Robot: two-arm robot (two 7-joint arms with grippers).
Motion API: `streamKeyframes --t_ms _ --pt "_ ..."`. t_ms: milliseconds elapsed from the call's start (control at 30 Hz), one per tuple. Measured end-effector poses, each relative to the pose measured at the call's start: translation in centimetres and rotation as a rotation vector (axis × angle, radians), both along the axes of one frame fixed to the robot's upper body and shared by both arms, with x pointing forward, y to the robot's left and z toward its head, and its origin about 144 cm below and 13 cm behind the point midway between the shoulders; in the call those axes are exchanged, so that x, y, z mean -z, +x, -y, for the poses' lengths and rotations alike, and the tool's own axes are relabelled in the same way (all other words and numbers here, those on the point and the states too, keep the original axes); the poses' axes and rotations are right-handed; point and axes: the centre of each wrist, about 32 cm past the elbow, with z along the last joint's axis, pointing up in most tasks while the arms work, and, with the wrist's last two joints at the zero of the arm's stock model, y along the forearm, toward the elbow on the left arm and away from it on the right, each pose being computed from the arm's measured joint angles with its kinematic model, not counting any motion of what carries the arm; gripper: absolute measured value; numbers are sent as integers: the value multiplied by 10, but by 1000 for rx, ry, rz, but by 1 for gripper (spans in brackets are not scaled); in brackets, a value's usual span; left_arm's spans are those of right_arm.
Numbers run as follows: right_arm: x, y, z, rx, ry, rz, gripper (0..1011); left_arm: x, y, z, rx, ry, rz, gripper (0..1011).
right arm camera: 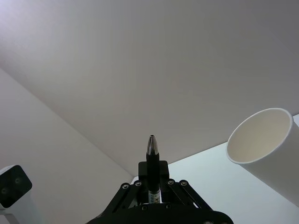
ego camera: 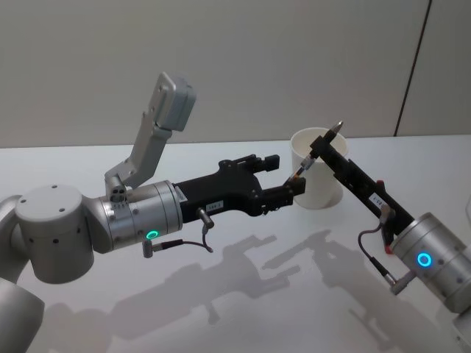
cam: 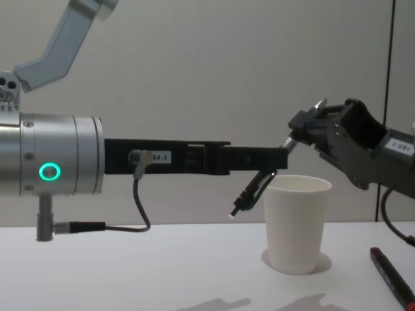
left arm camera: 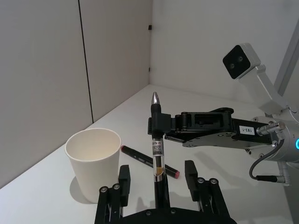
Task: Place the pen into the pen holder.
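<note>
The black pen with a silver tip (left arm camera: 157,140) is clamped near its upper end between the closed jaws of the right gripper (ego camera: 324,151). It is held in the air with the silver tip uppermost and is seen tilted in the chest view. Its lower part lies between the fingers (left arm camera: 124,179) of the left gripper (left arm camera: 156,169), which are spread wide and clear of the barrel on both sides. The plain white tapered paper cup (cam: 295,227) stands upright on the white table (ego camera: 221,294), just beside the pen, which is outside it. A dark red marker (left arm camera: 149,161) lies flat on the table to the robot's right of the cup.
</note>
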Motion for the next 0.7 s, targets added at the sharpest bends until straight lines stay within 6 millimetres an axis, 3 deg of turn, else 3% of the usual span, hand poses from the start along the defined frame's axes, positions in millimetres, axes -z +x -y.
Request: streamKeyframes --t_ms 300,400,700 --pt "0 0 0 0 0 1 123 0 0 0 0 0 0 958" --pt "0 0 1 2 -3 5 123 0 0 0 0 0 0 1001" --pt "-2 0 8 31 -46 44 123 0 0 0 0 0 0 1001"
